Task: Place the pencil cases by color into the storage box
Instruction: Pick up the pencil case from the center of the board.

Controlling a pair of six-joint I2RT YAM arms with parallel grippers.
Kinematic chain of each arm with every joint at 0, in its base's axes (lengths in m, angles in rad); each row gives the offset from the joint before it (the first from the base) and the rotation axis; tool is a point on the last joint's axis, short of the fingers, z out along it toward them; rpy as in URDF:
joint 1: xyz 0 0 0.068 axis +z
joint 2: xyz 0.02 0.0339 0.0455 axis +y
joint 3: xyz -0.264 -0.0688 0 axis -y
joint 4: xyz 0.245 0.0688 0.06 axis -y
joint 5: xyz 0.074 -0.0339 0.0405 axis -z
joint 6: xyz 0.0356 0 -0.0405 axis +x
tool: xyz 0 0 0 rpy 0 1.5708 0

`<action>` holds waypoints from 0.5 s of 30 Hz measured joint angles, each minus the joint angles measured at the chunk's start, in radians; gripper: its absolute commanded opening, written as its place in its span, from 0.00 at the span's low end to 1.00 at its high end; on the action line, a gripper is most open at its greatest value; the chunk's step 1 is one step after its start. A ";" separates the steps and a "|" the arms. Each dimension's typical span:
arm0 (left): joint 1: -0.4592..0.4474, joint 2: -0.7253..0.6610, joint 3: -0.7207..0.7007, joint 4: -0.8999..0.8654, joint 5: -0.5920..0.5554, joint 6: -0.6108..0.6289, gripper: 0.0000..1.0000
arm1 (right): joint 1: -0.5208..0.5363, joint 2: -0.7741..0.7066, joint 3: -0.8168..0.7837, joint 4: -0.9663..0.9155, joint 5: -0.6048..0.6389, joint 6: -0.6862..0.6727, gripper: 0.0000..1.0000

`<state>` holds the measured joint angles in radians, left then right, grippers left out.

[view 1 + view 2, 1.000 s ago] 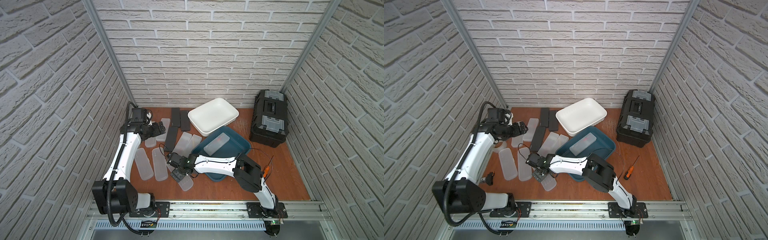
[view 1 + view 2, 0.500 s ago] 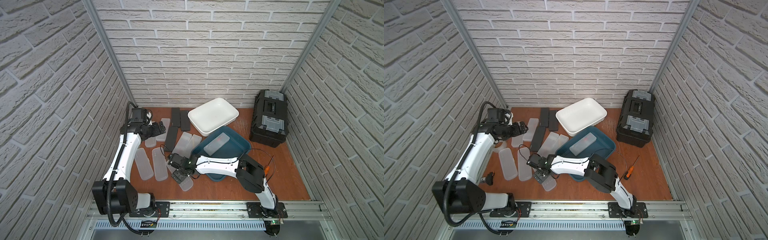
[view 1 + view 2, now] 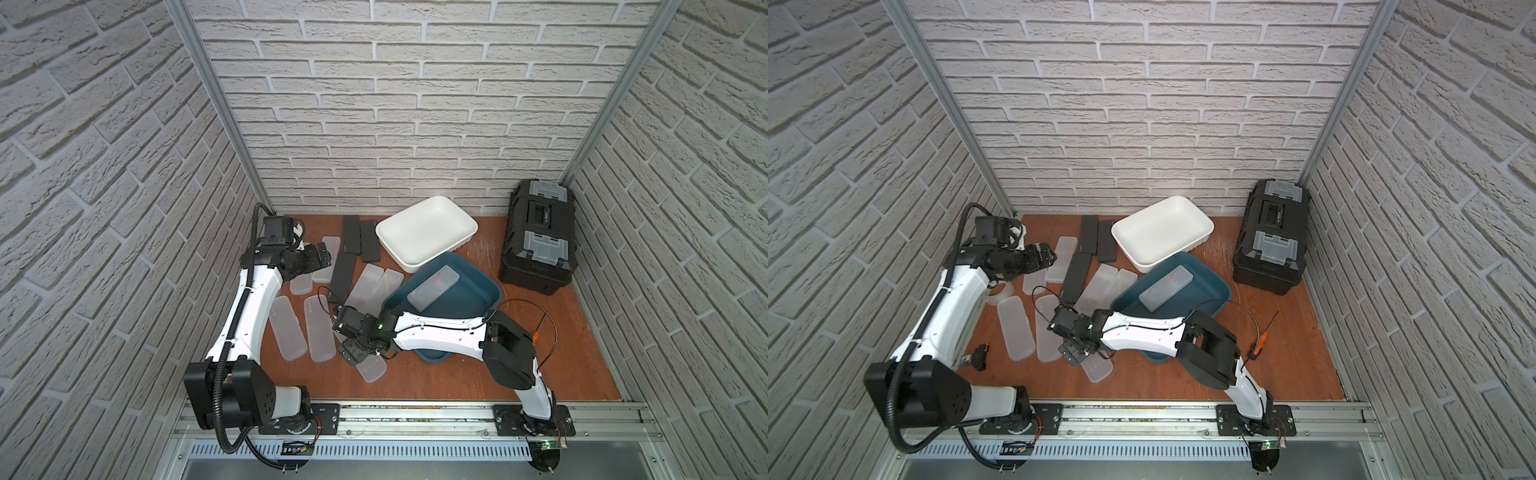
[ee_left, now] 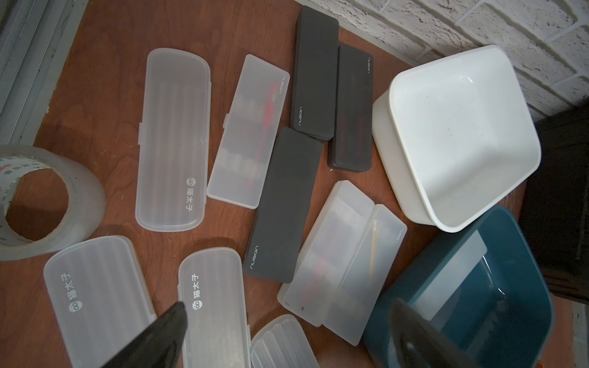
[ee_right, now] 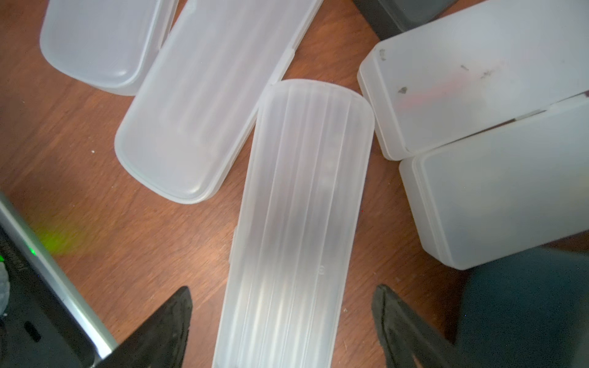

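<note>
Right gripper (image 5: 283, 288) is edging along the frosted case (image 5: 302, 191), jaws open astride it for a crosswise pinch; left gripper (image 4: 288, 304) idling open.

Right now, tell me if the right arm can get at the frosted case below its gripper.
Probably yes: the right gripper hangs open over that frosted case, its jaws standing on either side of it with gaps, and nothing lies on top of it.

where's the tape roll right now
In a top view the tape roll lies on the table's left side, tucked beneath the left arm, beside the leftmost frosted pencil case.
</note>
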<state>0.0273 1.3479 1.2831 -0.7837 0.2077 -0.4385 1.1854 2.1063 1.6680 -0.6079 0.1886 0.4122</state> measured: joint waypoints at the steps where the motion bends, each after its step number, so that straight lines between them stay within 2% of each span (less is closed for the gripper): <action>1: 0.000 0.000 -0.002 0.000 0.000 -0.001 0.98 | 0.003 0.006 0.008 -0.003 0.007 0.004 0.91; 15: 0.000 -0.001 -0.019 0.006 0.004 -0.004 0.98 | 0.012 0.100 0.063 -0.026 0.042 0.030 0.93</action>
<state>0.0273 1.3472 1.2636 -0.7773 0.2115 -0.4423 1.1976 2.2066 1.7306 -0.6338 0.2310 0.4423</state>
